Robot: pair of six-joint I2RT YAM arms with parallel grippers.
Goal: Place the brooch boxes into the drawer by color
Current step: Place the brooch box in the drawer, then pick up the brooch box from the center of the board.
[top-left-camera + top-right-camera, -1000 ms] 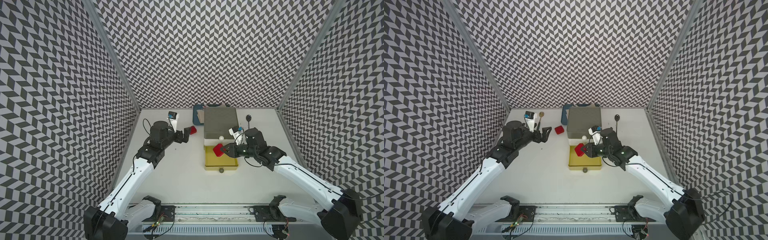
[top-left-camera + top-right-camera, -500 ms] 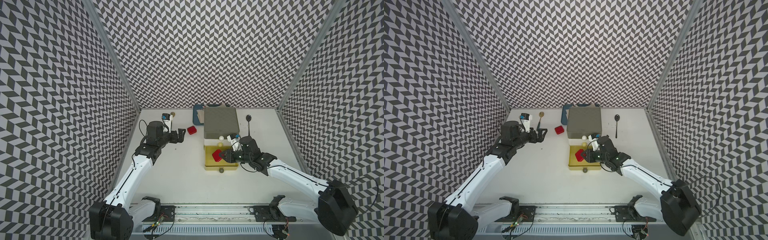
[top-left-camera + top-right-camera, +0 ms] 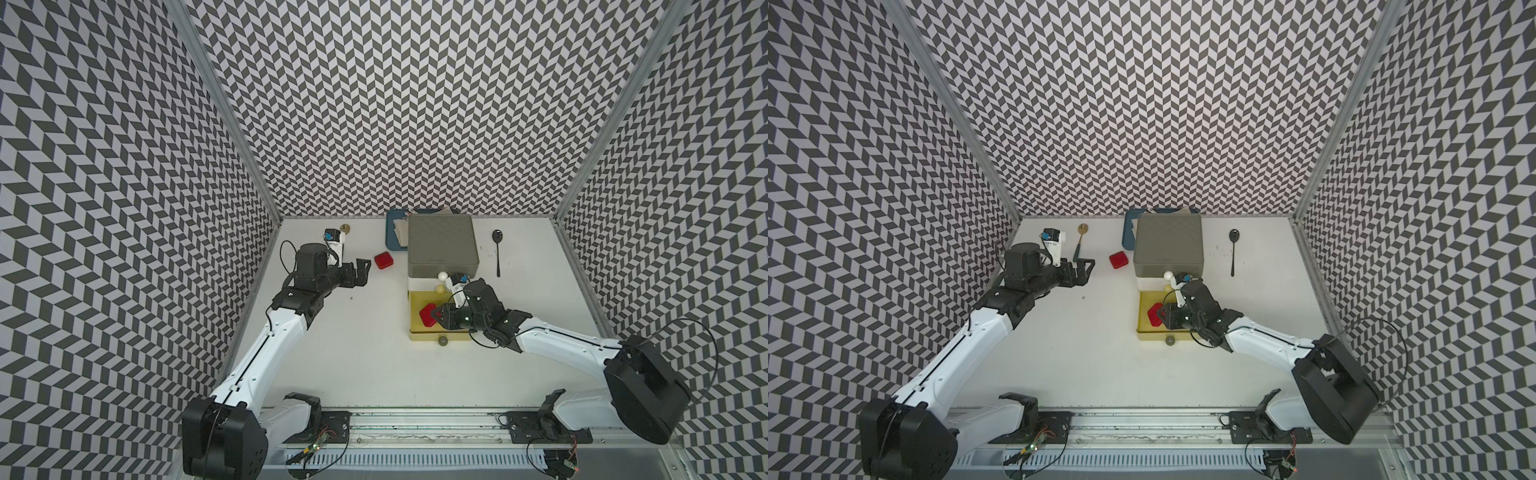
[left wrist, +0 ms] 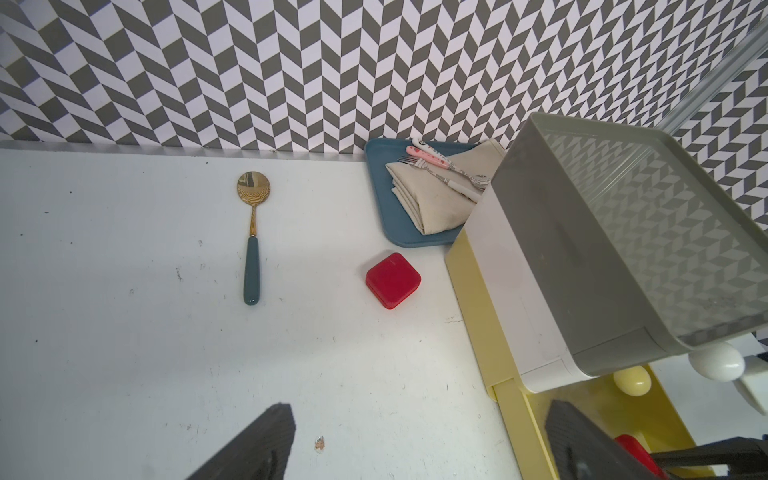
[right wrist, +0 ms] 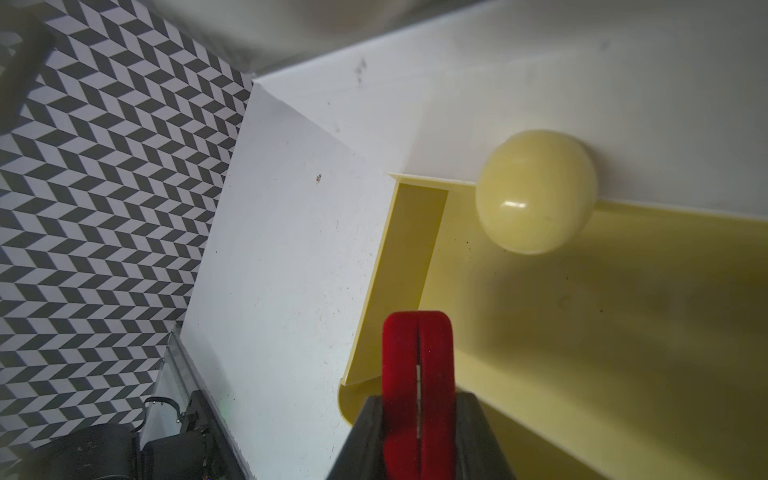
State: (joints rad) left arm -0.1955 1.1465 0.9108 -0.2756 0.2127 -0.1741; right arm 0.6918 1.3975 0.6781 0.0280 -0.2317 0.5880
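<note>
Over the pulled-out yellow bottom tier (image 3: 415, 309) of the drawer chest (image 3: 441, 245): right gripper (image 5: 417, 409) fingers (image 5: 361, 440) are pinched narrow on the held red box (image 5: 417, 349), one on each broad face. Wrist view sees that box edge-on, seam line toward the lens. In both top views it sits tilted inside the tier's outline, on the robot-left half. Can't tell if it touches the tier floor. Wrist is low over the tier's robot-right wall. Forearm runs back to the base at the chest's front-right.

Left gripper (image 3: 362, 272) is at full spread with nothing between the fingers (image 4: 257, 444). It hovers over the table on the chest's robot-left side, tips pointing toward the chest. Wrist is bent sideways, and the white forearm angles in from the front-left base.

Loose red box (image 4: 393, 280): flat on the table, lid closed, rounded corners. It lies just beside the chest's robot-left wall, between the left gripper and the chest, and touches neither. Grey and white tiers are shut.

Gold spoon (image 4: 253, 232) lies farther left of the chest. Black spoon (image 3: 496, 249) lies to its right. Blue tray (image 4: 399, 226) is at its back-left corner.
</note>
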